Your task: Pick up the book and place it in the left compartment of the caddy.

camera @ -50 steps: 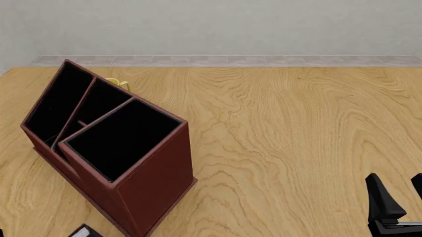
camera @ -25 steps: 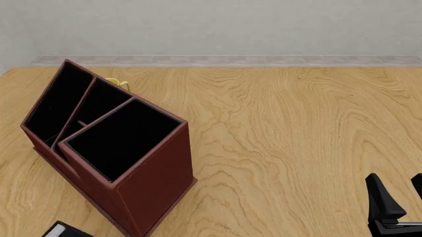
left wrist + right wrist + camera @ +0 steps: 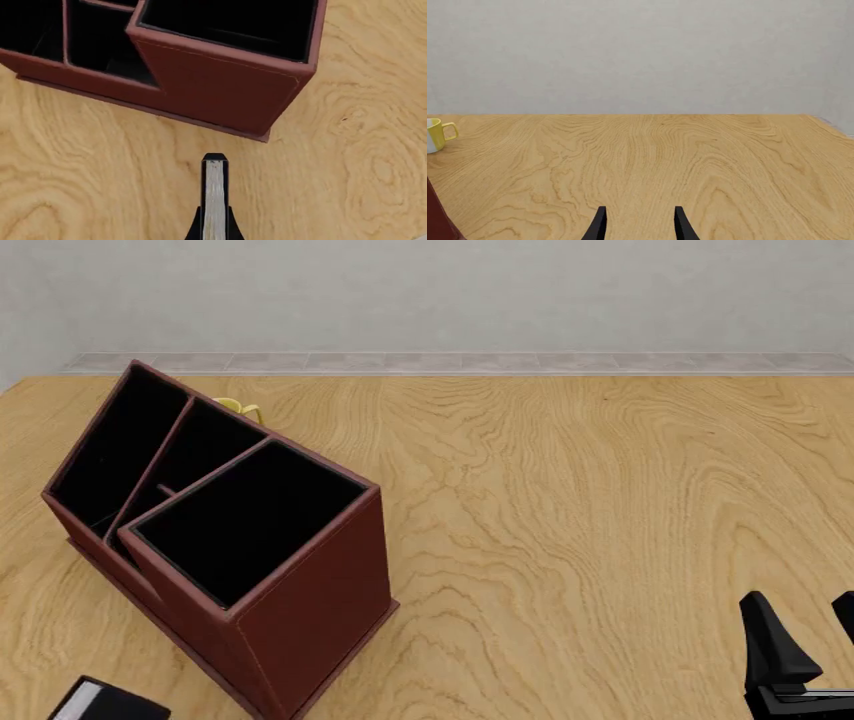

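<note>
Fingers [image 3: 195, 231] of the left gripper [image 3: 214, 227] pinch the book [image 3: 214, 200], black pads pressed against both dark covers, so the pale, finely streaked page edge faces the left wrist camera as a narrow upright strip. The book is a thin flat slab with a squared dark tip. In the front view it shows as a dark corner with a whitish edge at the bottom left [image 3: 107, 702], near the caddy's [image 3: 314, 610] front corner but apart from it, and outside every compartment.

Ahead of the book's tip, a band of bare wood-grain table [image 3: 601, 500] separates it from the caddy [image 3: 220, 90]. The caddy is a tall reddish-brown box with a leather-like skin, a faint stitched line near its edges, a thin base lip and matte black lining. It sits turned at an angle to the table edge. The left compartment [image 3: 114, 445], a long narrow slot, lies at its far-left end, beside a second narrow slot and then the big square bin [image 3: 247, 520].

A small yellow mug [image 3: 439, 134] peeks out behind the caddy's far side.

The right gripper [image 3: 639, 224] hovers low at the table's near right, its two tapered black fingers spread apart around nothing, with wide open tabletop ahead. No writing is legible anywhere.
</note>
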You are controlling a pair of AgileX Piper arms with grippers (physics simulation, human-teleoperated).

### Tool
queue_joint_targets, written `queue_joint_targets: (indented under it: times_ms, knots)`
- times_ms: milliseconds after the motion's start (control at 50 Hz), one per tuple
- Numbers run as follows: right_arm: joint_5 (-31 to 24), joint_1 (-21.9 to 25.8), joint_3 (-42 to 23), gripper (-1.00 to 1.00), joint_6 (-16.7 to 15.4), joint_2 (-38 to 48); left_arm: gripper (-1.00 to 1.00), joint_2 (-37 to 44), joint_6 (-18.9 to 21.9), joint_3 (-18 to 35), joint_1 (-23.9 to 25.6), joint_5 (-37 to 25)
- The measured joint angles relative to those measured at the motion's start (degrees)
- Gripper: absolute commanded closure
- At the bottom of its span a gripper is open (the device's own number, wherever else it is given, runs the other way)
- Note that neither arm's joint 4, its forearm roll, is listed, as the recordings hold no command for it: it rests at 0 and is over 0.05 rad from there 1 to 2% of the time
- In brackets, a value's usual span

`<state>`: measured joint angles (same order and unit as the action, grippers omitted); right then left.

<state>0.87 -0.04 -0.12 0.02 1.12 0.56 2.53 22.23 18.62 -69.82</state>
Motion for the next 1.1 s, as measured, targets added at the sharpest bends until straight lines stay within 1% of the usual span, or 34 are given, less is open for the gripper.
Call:
queue_joint_targets:
  times_ms: [280, 580, 800, 920, 1100]
  knots:
    - [0.0, 0.0, 0.0, -1.0, 0.0, 0.0, 1.0, -0.2, 1.1, 1.4, -9.7, 0.0]
    - [0.0, 0.0, 0.0, -1.0, 0.0, 0.0, 1.0, -0.2, 1.7, 2.9, -17.7, 0.0]
    - [0.0, 0.0, 0.0, -1.0, 0.0, 0.0, 1.0, 4.0, 2.5, 9.5, -23.9, 0.0]
    - [0.0, 0.0, 0.0, -1.0, 0.0, 0.0, 1.0, 5.6, 2.0, 11.6, -26.5, 0.0]
    - [0.0, 0.0, 0.0, -1.0, 0.0, 0.0, 1.0, 7.2, 1.6, 13.3, -30.1, 0.0]
